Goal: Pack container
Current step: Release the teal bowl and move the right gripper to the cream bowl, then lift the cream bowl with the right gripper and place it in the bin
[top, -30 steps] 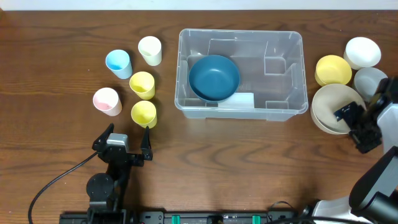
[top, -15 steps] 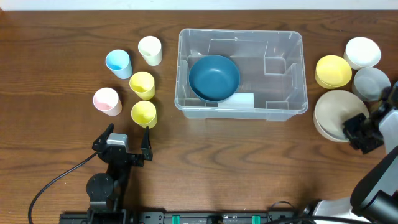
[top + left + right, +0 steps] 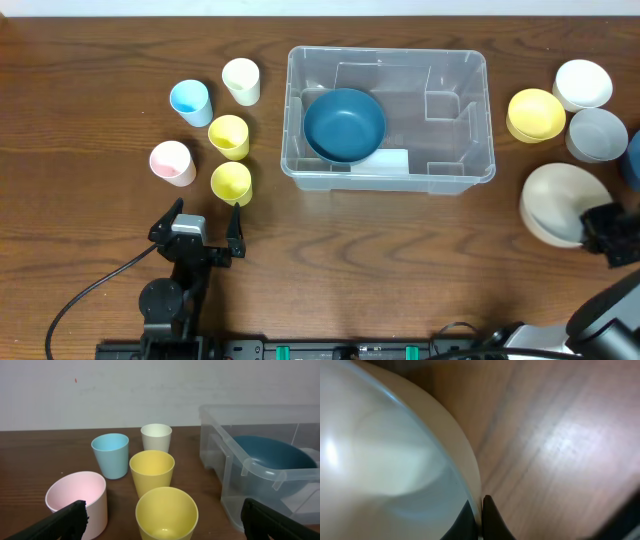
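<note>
Nearest, at 7 o'clock on the wood-grain surface (image 3: pixel 400 260), the left gripper (image 3: pixel 205 222) stands with its jaws wide apart, holding nothing. At 4 o'clock the right gripper (image 3: pixel 479 515) is pinched together on the thin rim of a smooth, glossy cream bowl (image 3: pixel 555 205).

Beyond them, from the centre toward 12 o'clock, sits the container (image 3: pixel 388 50). It is clear plastic and rectangular, with a rolled rim and moulded ribs. Its mouth faces up and its long axis runs from 9 to 3 o'clock. A round dark blue bowl (image 3: pixel 344 124) lies in its 9 o'clock half.

Tapered plastic cups cluster at 10 o'clock, among them a pink cup (image 3: pixel 171 162) and a blue cup (image 3: pixel 190 101). A yellow bowl (image 3: pixel 536 113) sits at 2 o'clock.
</note>
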Tool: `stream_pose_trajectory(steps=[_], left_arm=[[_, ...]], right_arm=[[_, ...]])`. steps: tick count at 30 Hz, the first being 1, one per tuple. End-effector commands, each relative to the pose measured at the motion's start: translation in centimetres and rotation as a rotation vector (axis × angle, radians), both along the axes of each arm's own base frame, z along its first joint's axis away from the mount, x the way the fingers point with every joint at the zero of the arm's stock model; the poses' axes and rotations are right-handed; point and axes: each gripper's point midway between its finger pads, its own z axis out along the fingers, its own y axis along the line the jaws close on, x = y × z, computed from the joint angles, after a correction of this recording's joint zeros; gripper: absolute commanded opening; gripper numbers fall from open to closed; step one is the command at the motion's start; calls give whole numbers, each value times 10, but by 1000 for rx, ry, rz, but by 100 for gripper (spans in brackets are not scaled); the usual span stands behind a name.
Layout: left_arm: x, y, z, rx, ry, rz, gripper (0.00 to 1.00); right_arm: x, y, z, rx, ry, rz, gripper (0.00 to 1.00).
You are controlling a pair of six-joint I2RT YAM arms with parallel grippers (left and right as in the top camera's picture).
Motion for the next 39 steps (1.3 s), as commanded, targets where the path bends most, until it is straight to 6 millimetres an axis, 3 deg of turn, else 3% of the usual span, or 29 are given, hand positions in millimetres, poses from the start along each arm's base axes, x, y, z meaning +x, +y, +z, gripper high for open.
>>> stream_pose_trajectory(steps=[1,5,7,9,11,15,18,22,26,33,39], left_arm=[[-1,-1,-15,12,42,-12,98],[-1,-1,-15,12,42,-12,98],[-1,-1,-15,12,42,-12,98],[-1,-1,-15,12,42,-12,98],[-1,-1,-15,12,42,-12,98],[-1,-1,-15,12,43,-12,98],[-1,-1,-15,12,42,-12,98],[-1,-1,-15,12,42,-12,98],[-1,-1,-15,12,42,-12,98],[-1,-1,-15,12,42,-12,98],[-1,-1,-15,12,42,-12,98]], right_arm=[[33,-15,88,-81,-281,2,1],[57,2,189,-175,-540,94,1],[67,24,232,-202,-664,169,1],[76,59,271,-212,-787,280,1],[84,97,296,-216,-870,395,1],[100,161,307,-214,-914,571,1],[117,202,297,-203,-889,680,1],[150,259,268,-153,-835,811,1],[183,307,222,-67,-754,891,1],[207,348,128,27,-537,960,1],[215,365,84,52,-453,989,1]])
